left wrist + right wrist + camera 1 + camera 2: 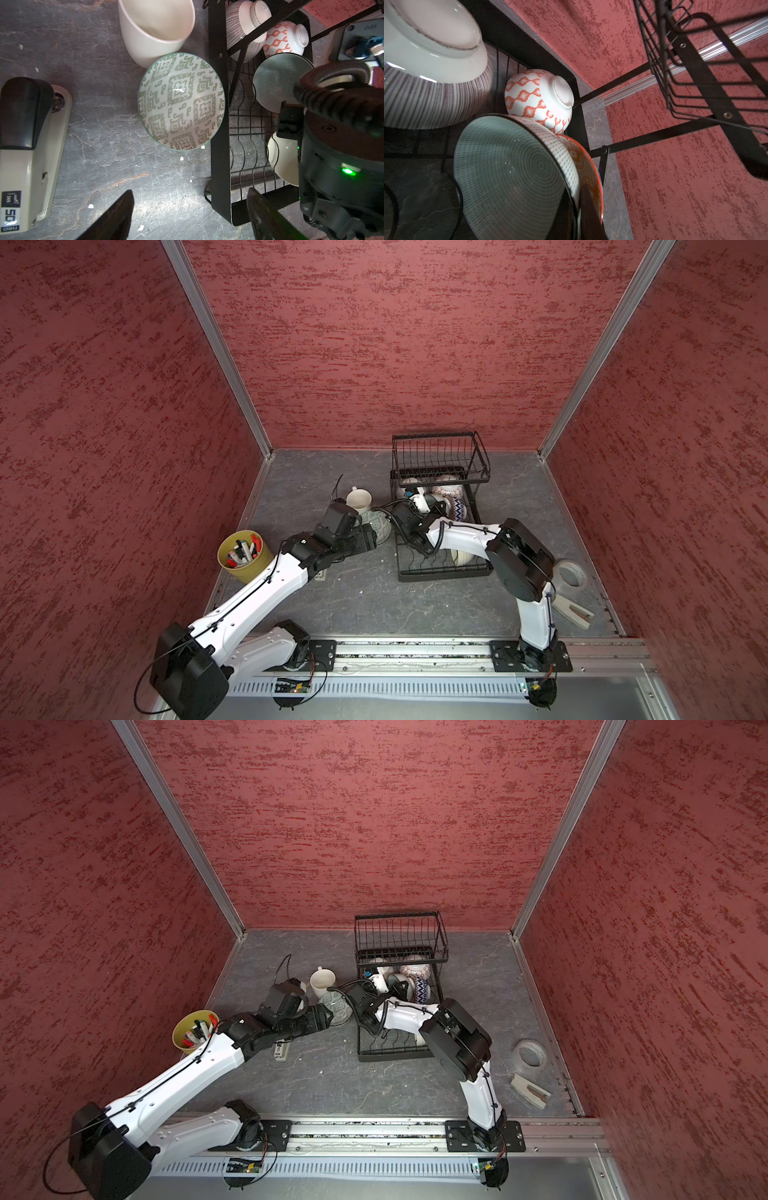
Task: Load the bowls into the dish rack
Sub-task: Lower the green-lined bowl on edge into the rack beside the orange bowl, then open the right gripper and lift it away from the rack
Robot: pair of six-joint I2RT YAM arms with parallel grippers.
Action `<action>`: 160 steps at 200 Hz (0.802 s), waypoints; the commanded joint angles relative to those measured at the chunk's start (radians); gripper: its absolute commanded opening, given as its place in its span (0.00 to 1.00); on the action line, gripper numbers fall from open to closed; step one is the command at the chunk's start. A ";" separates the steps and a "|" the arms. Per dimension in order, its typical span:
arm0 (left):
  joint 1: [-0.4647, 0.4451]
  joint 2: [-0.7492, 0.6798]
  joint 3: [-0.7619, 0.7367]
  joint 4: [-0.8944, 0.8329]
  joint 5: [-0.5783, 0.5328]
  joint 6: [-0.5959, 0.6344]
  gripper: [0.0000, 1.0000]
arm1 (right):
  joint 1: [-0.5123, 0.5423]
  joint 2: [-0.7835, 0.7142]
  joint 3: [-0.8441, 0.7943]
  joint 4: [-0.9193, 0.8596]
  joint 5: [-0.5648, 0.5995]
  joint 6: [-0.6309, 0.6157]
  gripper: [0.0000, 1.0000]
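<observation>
Bowl (pixel 380 522) on table (pixel 365 597) left of dish rack (pixel 444 573), mug (pixel 359 499) behind, bowls (pixel 457 508) inside rack

The grey marbled desk (pixel 365 597) holds a green-patterned bowl (pixel 180 100) just ahead of the left pincer (pixel 191 216), close between a cream mug (pixel 153 29) and the dish rack (pixel 220 104). A stapler (pixel 27 155) lies just beside the pincer and a marker pot (pixel 243 556) stands behind it. Well beyond the rack sit a tape roll (pixel 569 574) and a pale forked block (pixel 571 612).

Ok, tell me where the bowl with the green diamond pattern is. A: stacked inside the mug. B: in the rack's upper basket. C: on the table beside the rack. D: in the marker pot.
C: the green diamond bowl sits upright on the table, just outside the dish rack, beside the cream mug.
</observation>
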 commanded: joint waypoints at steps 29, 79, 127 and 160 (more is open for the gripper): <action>0.010 0.007 -0.023 0.020 0.007 0.010 0.85 | 0.036 0.044 0.032 -0.012 -0.117 0.027 0.21; 0.011 0.007 -0.027 0.020 0.009 0.010 0.85 | 0.040 0.046 0.042 -0.030 -0.121 0.047 0.30; 0.014 0.001 -0.028 0.017 0.008 0.010 0.85 | 0.039 0.000 0.014 -0.021 -0.172 0.080 0.47; 0.015 0.001 -0.028 0.013 0.008 0.010 0.85 | 0.039 -0.052 -0.015 0.011 -0.216 0.090 0.61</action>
